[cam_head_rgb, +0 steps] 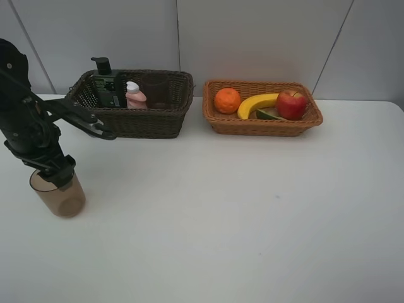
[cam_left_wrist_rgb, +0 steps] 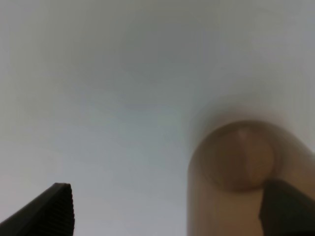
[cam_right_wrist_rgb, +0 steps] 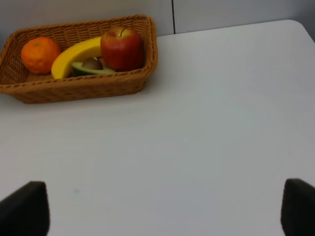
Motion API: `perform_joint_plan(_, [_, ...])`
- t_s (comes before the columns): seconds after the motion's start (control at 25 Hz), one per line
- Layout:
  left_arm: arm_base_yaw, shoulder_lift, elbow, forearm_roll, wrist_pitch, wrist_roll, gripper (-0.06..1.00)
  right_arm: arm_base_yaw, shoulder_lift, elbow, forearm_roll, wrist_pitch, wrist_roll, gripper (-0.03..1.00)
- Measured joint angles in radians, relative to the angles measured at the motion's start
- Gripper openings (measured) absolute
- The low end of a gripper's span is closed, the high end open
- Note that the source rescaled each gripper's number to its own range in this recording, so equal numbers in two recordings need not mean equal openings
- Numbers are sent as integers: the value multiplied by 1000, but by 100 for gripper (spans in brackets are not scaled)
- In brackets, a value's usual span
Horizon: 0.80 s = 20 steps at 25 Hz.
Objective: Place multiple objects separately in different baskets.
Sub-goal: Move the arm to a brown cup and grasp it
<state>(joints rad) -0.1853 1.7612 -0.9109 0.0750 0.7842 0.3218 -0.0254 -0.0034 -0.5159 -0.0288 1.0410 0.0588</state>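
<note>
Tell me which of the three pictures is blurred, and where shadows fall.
Left wrist view: out of focus, the brown cup soft-edged with a dim shadow around it. Exterior high view: sharp, even light, faint shadows under the dark basket and the light basket. Right wrist view: fruit clear, only the nearest dark end effector fingertips blurred.

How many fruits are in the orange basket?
4, all in the light wicker basket: an orange at its left end, a banana in the middle, a red apple at the right, and an avocado half in front of the banana. More could hide underneath.
</note>
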Motion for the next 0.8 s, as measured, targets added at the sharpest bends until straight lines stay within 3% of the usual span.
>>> perform_joint_plan(0.16, [0,0,0,0,3,0,99,0,0,0,0,0,0,100])
perform_joint_plan(0.28, [0,0,0,0,3,0,91,0,0,0,0,0,0,100])
perform_joint_plan(0.68, [0,0,0,0,3,0,16,0,0,0,0,0,0,100])
perform_joint_plan(0.8, [0,0,0,-8,9,1,1,0,0,0,0,0,0,100])
